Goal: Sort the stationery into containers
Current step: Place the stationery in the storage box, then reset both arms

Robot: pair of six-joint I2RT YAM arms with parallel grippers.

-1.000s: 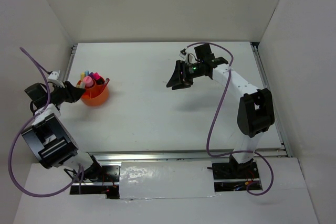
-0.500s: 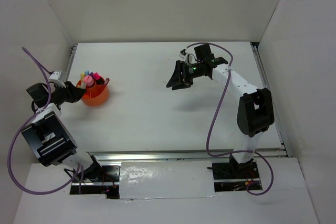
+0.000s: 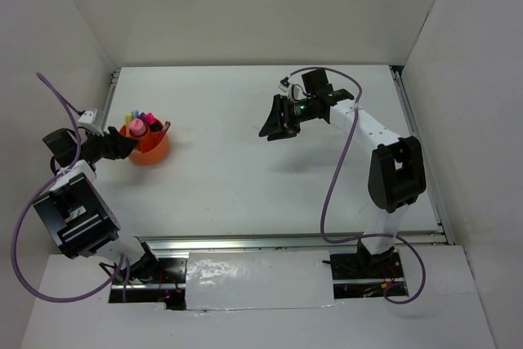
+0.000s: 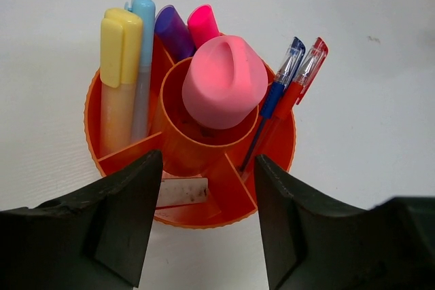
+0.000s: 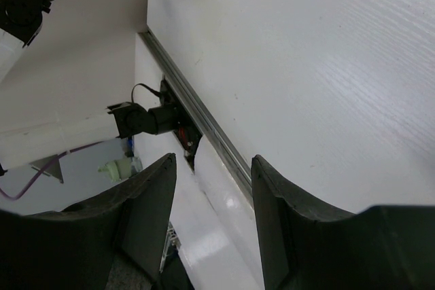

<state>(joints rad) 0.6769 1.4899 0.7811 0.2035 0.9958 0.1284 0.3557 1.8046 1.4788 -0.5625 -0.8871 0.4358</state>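
The orange cup (image 3: 152, 151) stands at the table's left; it has a round middle well and several outer sections (image 4: 228, 195). A pink highlighter (image 4: 224, 83) stands in the middle well. Around it are a yellow highlighter (image 4: 117, 66), a light blue one (image 4: 143, 39), a purple one (image 4: 173, 32), a pink-red one (image 4: 202, 24), a blue pen (image 4: 282, 79) and a red pen (image 4: 306, 76). A beige block (image 4: 182, 193) lies in the near section. My left gripper (image 3: 124, 146) (image 4: 207, 236) is open at the cup's near rim, holding nothing. My right gripper (image 3: 276, 127) (image 5: 212, 222) hangs open and empty over the table's middle.
White walls (image 3: 73, 30) enclose the table on three sides. A metal rail (image 3: 310, 240) (image 5: 204, 120) runs along the near edge, with further rails at the left and right sides. Purple cables (image 3: 331, 194) loop off both arms.
My left gripper's jaws have spread apart beside the cup and moved slightly to the right. The cup and the right arm have not moved.
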